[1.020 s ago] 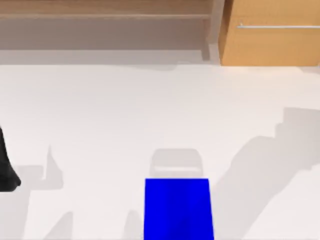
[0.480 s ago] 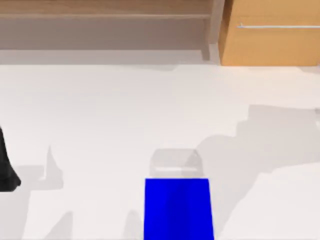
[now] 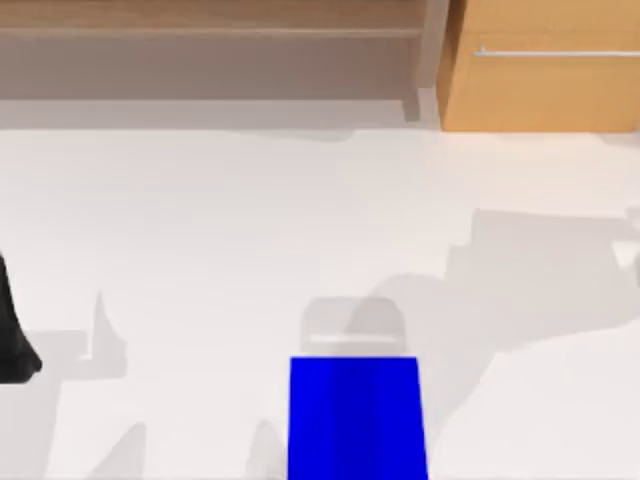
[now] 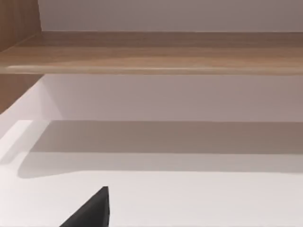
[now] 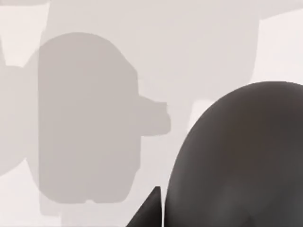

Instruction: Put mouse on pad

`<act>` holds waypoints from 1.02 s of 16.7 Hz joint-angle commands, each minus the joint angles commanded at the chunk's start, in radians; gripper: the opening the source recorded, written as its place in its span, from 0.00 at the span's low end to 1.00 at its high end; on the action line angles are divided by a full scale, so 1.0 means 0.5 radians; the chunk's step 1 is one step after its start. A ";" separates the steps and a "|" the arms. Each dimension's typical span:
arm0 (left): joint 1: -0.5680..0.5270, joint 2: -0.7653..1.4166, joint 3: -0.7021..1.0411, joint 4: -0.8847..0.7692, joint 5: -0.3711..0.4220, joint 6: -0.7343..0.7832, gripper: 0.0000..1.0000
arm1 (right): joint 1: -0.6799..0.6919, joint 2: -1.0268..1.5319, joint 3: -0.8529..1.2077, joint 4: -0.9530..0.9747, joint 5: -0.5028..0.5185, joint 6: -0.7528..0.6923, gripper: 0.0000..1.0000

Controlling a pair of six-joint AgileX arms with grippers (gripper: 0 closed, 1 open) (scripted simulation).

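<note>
The mouse is a dark grey rounded body, close up in the right wrist view and well above the shadowed table. My right gripper is shut on it, and one black fingertip shows against its side. The pad is a plain bright blue rectangle lying flat at the table's front edge, near the middle in the top view. My left gripper is parked at the table's left edge, far from the pad. One of its dark fingertips shows in the left wrist view.
A wooden shelf runs along the back of the white table, and a wooden cabinet with a handle stands at the back right. Grey arm shadows fall over the table's right half up to the pad.
The right arm's shadow has slid leftward across the table toward the pad. The left arm and the pad have stayed put.
</note>
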 joint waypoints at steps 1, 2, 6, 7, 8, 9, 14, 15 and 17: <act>0.000 0.000 0.000 0.000 0.000 0.000 1.00 | 0.028 0.007 0.006 -0.002 0.000 -0.041 0.00; 0.000 0.000 0.000 0.000 0.000 0.000 1.00 | 0.070 0.018 0.016 -0.006 -0.001 -0.103 0.00; 0.000 0.000 0.000 0.000 0.000 0.000 1.00 | 0.358 0.087 0.067 -0.031 -0.003 -0.563 0.00; 0.000 0.000 0.000 0.000 0.000 0.000 1.00 | 0.455 0.107 0.078 -0.038 -0.004 -0.727 0.00; 0.000 0.000 0.000 0.000 0.000 0.000 1.00 | 0.559 0.126 0.087 -0.045 -0.006 -0.908 0.00; 0.000 0.000 0.000 0.000 0.000 0.000 1.00 | 0.668 0.144 0.092 -0.051 -0.008 -1.103 0.00; 0.000 0.000 0.000 0.000 0.000 0.000 1.00 | 1.265 0.215 0.085 -0.071 -0.030 -2.200 0.00; 0.000 0.000 0.000 0.000 0.000 0.000 1.00 | 1.387 0.225 0.082 -0.073 -0.035 -2.420 0.00; 0.000 0.000 0.000 0.000 0.000 0.000 1.00 | 1.623 0.237 0.075 -0.069 -0.044 -2.839 0.00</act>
